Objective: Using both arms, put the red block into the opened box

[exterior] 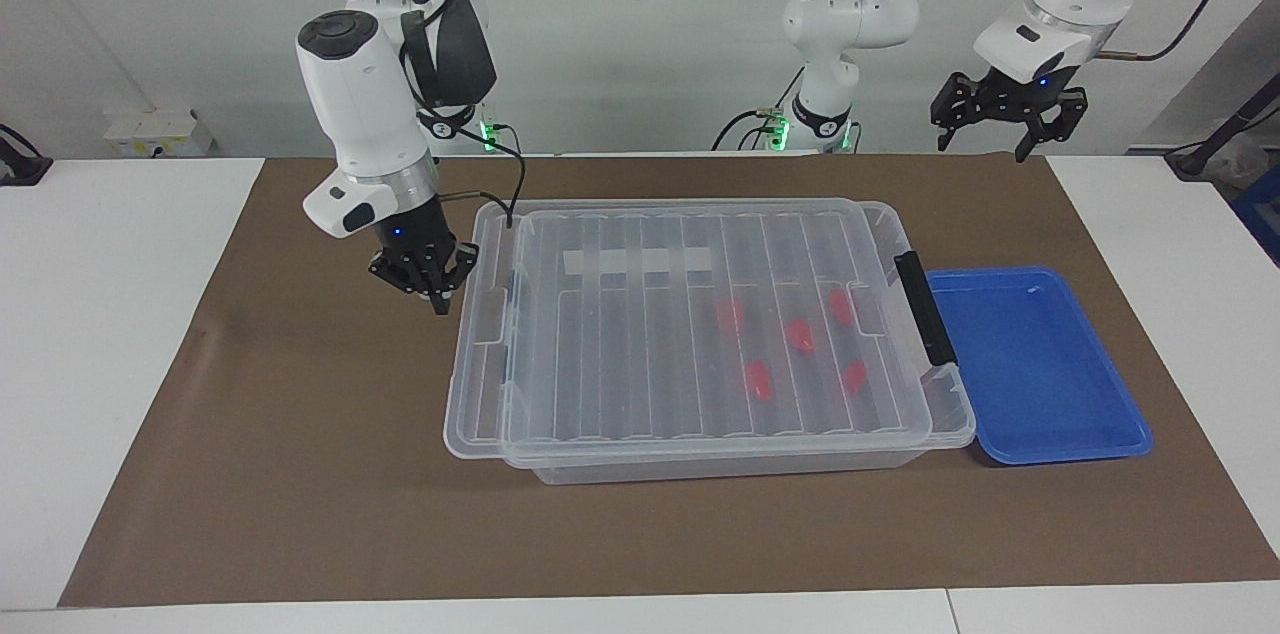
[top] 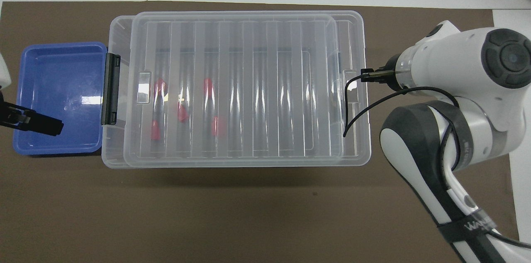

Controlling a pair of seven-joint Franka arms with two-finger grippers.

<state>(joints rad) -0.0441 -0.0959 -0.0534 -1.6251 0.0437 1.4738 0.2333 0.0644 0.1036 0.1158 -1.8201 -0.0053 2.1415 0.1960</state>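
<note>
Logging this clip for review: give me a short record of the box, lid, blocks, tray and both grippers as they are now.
box: clear bin on the brown mat
lid: on, nearly covering the box
red blocks: five inside the box, toward the left arm's end
blue tray: beside the box at its black handle, nothing in it
right gripper: shut, holding nothing, at the box's end rim
left gripper: open, raised, waiting

A white table [exterior: 120, 314] carries a brown mat [exterior: 300, 474].
</note>
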